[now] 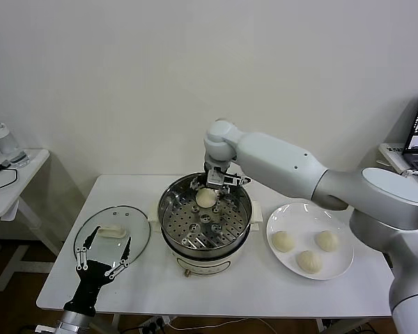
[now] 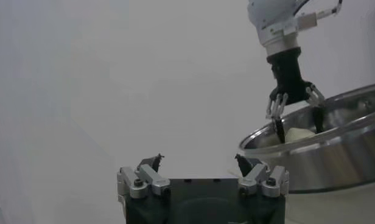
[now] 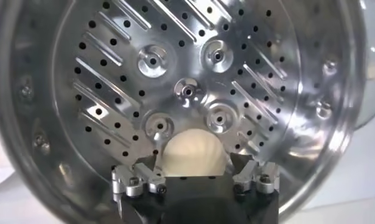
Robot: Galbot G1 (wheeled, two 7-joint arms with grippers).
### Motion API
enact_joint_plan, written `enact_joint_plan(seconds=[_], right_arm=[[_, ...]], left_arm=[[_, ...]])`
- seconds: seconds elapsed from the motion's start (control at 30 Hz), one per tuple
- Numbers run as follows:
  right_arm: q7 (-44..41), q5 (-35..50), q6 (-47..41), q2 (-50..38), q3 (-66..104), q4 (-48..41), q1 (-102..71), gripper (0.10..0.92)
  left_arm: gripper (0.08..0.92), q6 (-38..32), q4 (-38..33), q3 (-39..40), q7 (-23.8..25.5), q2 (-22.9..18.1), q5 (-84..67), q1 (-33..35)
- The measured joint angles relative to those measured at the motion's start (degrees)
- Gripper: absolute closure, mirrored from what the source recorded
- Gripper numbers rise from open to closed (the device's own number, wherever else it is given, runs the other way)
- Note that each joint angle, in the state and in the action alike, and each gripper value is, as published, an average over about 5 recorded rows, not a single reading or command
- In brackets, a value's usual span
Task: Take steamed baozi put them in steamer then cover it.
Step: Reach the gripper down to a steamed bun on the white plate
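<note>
Right gripper (image 1: 216,182) spread apart over the steamer (image 1: 168,209), a steamed baozi (image 1: 206,197) directly beneath on the perforated tray's far side. Three more baozi (image 1: 283,241) on the plate (image 1: 338,268), just right of the steamer, nearer this arm. Left gripper (image 1: 103,253) open, idle over the glass lid (image 1: 136,221).

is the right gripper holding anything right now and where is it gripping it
Nothing is held. The right gripper is open around a baozi lying on the steamer tray. The left gripper is open too.
</note>
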Motion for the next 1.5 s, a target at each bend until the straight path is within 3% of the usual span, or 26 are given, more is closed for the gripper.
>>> enact_joint_plan(seconds=[0.37, 0.63, 0.97, 1.5], right_arm=[[-1.2, 19.7, -18.8, -14.2, -5.1, 0.7, 7.7, 0.203], [0.8, 28.8, -28.0, -23.6, -12.4, 1.6, 7.1, 0.203], [4.0, 33.1, -33.5, -27.5, -15.8, 2.0, 1.3, 0.203], [6.8, 33.4, -35.6, -25.4, -15.5, -0.8, -6.1, 0.203]], left_arm=[[0.177, 0.4, -0.8, 0.3, 0.0, 0.2, 0.0, 0.1], [0.177, 0.6, -0.7, 0.7, 0.0, 0.3, 0.0, -0.4], [0.177, 0.9, -0.5, 0.9, -0.1, 0.0, 0.1, -0.7], [0.177, 0.6, 0.0, 0.7, -0.1, -0.1, 0.2, -0.5]])
